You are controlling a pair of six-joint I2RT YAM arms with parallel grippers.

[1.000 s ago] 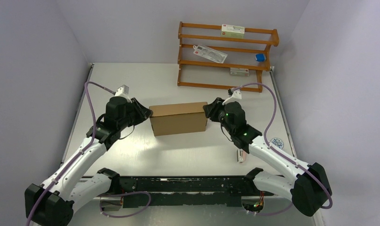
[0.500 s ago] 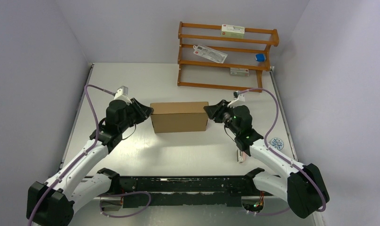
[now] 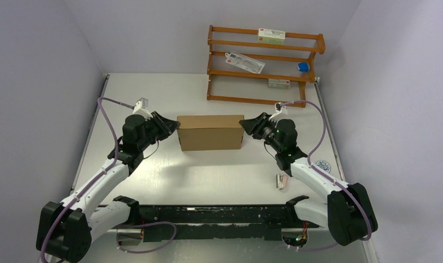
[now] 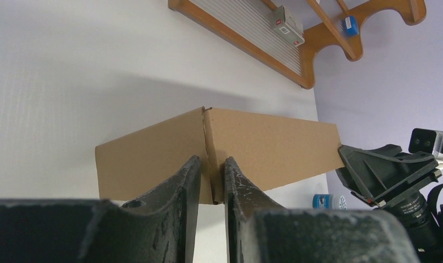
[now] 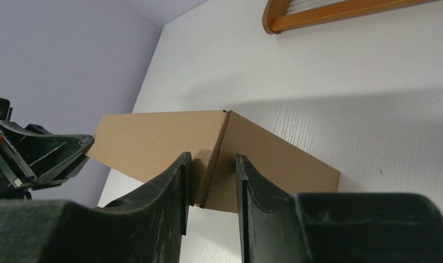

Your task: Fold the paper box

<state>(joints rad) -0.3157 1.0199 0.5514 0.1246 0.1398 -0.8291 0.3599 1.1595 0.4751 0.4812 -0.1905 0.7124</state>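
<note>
The paper box [image 3: 210, 132] sits closed, a plain brown oblong, near the middle of the bench [image 3: 153, 93], one long side turned toward the arm bases. We see the left end effector [image 3: 174, 126] at its left end and the right end effector [image 3: 244, 125] at its right end, tips touching or just short of the cardboard; we cannot tell which. Each pair of fingers [image 4: 186, 186] stands a narrow gap apart, with a corner edge of the box showing in that gap. Beyond the box, a wooden rack [image 3: 263, 101] stands at the bench's far side.
</note>
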